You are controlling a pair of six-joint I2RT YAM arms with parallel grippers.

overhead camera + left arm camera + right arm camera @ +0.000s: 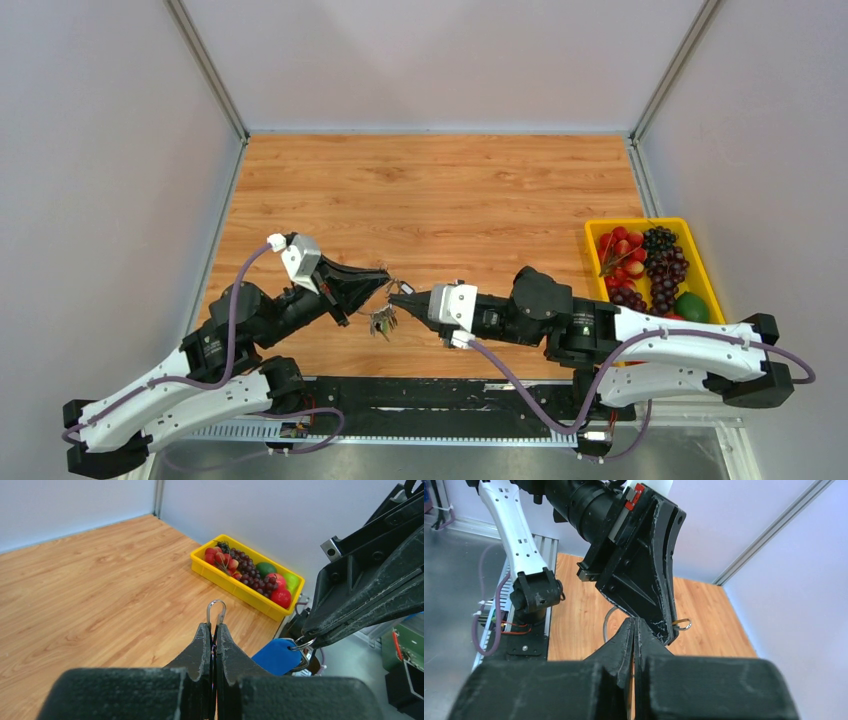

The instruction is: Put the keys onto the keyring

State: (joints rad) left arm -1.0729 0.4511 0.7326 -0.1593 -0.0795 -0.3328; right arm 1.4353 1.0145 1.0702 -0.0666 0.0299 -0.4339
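My left hand (384,287) is clamped on the keyring (216,601), its wire loop poking past the tips. My right hand (394,296) is pinched shut on the blue tag's small ring (274,656). The keys (383,323) hang just below where both meet, over the counter (440,190).

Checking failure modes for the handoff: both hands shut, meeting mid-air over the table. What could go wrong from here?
1. Left hand pinches only the base of a thin wire loop; it may twist or slip out under load.
2. Right hand holds the small ring with the blue tag at its very tip; a tug could drop the keys hanging below onto the table.
3. The two hands nearly touch; closing further risks a collision.
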